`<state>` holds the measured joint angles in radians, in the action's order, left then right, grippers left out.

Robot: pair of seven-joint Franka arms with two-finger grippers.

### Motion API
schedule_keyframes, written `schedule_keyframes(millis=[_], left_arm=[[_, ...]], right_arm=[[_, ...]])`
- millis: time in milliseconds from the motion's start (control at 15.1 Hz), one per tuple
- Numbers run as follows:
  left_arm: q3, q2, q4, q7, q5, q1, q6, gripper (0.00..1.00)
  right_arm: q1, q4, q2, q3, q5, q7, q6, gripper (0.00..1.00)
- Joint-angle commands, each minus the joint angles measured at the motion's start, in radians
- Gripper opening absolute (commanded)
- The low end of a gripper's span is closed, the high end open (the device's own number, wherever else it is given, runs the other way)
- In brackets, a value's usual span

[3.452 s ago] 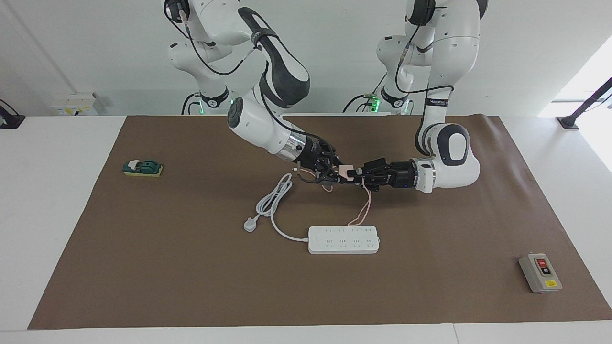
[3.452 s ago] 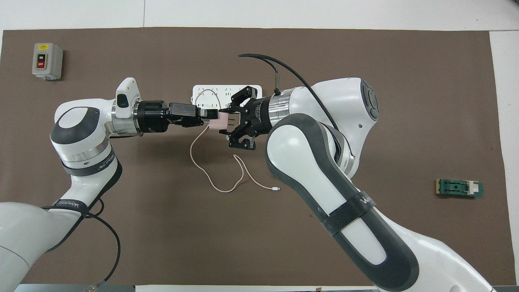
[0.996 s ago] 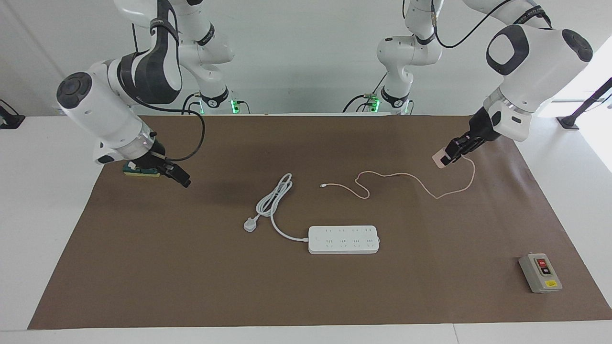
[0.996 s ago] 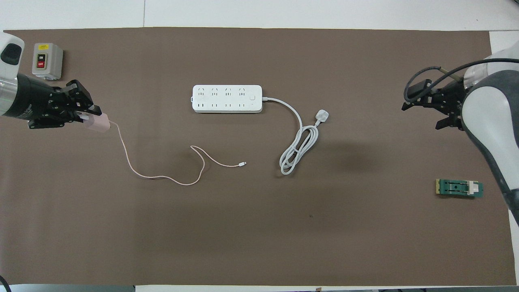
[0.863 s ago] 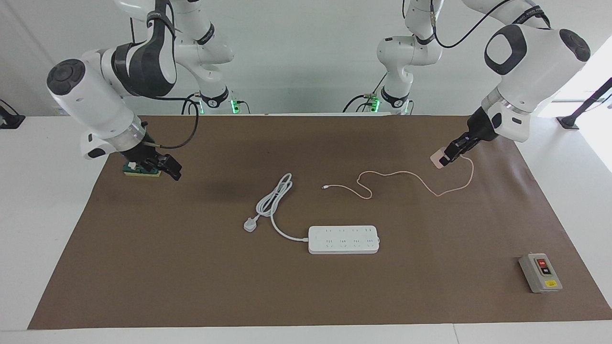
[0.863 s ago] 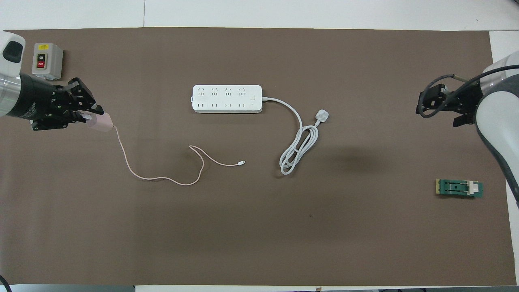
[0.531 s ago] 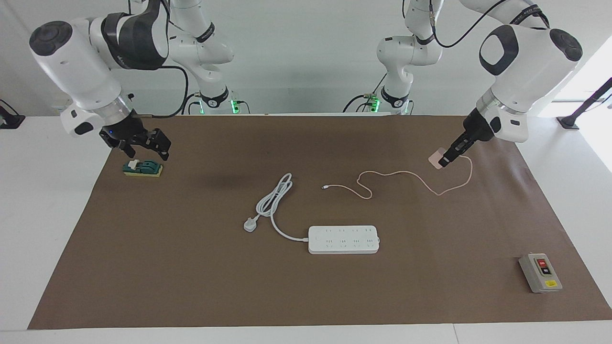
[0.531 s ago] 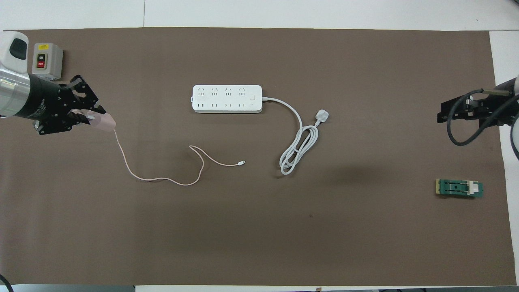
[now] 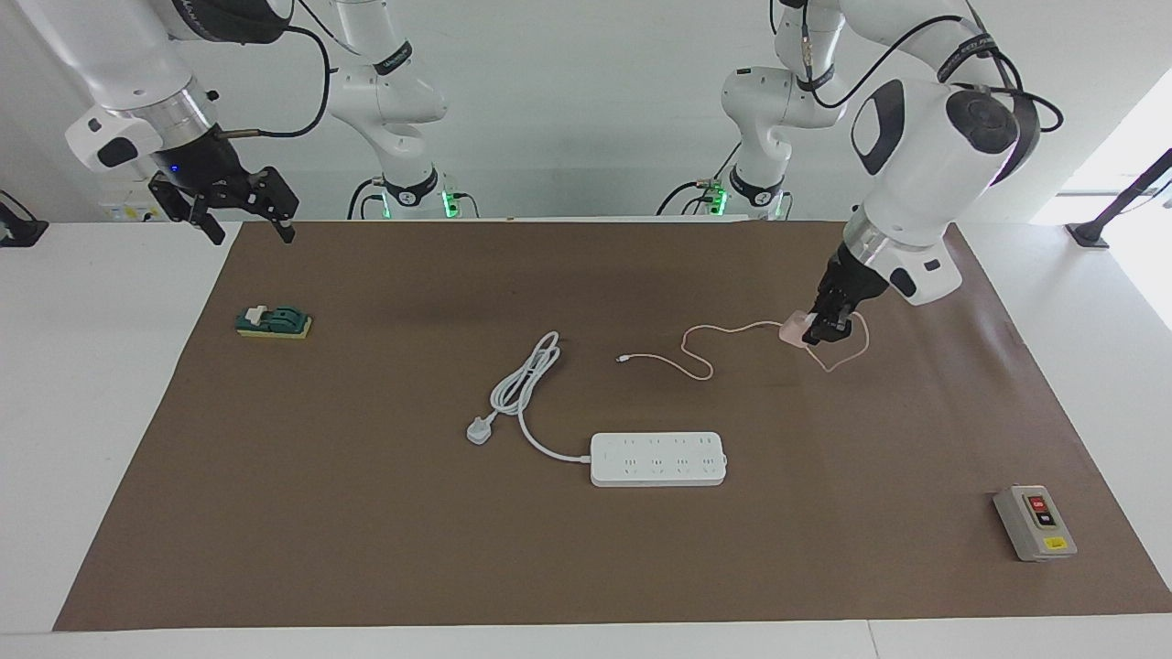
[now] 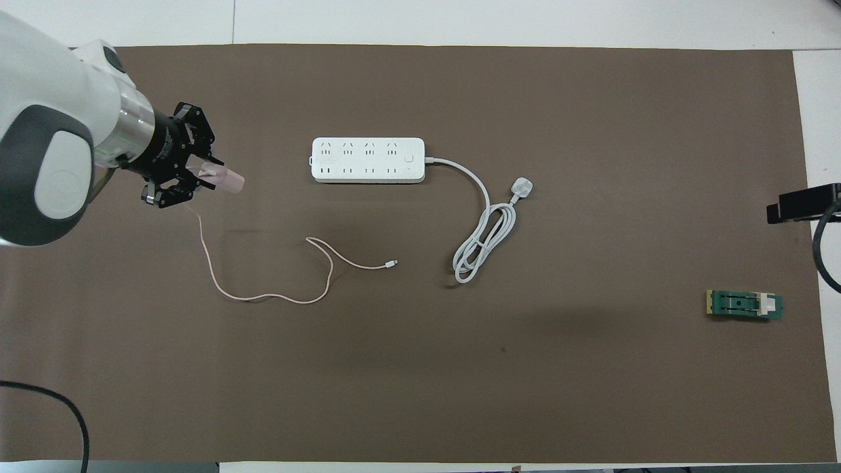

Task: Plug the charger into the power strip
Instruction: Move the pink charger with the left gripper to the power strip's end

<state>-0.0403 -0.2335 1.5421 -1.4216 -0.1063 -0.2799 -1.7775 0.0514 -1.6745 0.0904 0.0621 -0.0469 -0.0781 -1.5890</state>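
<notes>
Now we are carrying the pink charger (image 9: 793, 328), pinched in our left gripper (image 9: 818, 330), toward the power strip (image 9: 658, 459) at seven o'clock, keeping prongs down while our right gripper (image 9: 243, 222) is waiting spread.

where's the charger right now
The charger is held in the left gripper above the mat, toward the left arm's end of the table, with its thin cable trailing on the mat.

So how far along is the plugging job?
Done: the left gripper holds the pale-pink cube charger, raised, its thin cable trailing on the mat. Left: carry it to the long white power strip, sockets all free, and push in. The right gripper waits aside, jaws open.
</notes>
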Motion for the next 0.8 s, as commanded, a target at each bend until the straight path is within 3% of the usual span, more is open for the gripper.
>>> schedule_keyframes(millis=[0, 133, 332, 730], left_arm=[[-0.016, -0.183, -0.203, -0.173, 0.045, -0.034, 0.021, 0.00], [-0.021, -0.228, -0.221, -0.258, 0.059, -0.057, 0.007, 0.00], [-0.023, -0.325, -0.316, -0.362, 0.086, -0.088, 0.006, 0.00], [-0.027, -0.388, -0.344, -0.415, 0.099, -0.127, 0.003, 0.00]], right_arm=[[0.019, -0.008, -0.009, -0.013, 0.021, -0.032, -0.028, 1.00], [0.028, -0.008, -0.020, -0.025, 0.091, -0.066, -0.061, 1.00], [0.028, -0.011, -0.034, -0.027, 0.094, -0.074, -0.068, 1.00], [0.047, 0.004, -0.035, -0.038, 0.051, -0.066, 0.024, 1.00]])
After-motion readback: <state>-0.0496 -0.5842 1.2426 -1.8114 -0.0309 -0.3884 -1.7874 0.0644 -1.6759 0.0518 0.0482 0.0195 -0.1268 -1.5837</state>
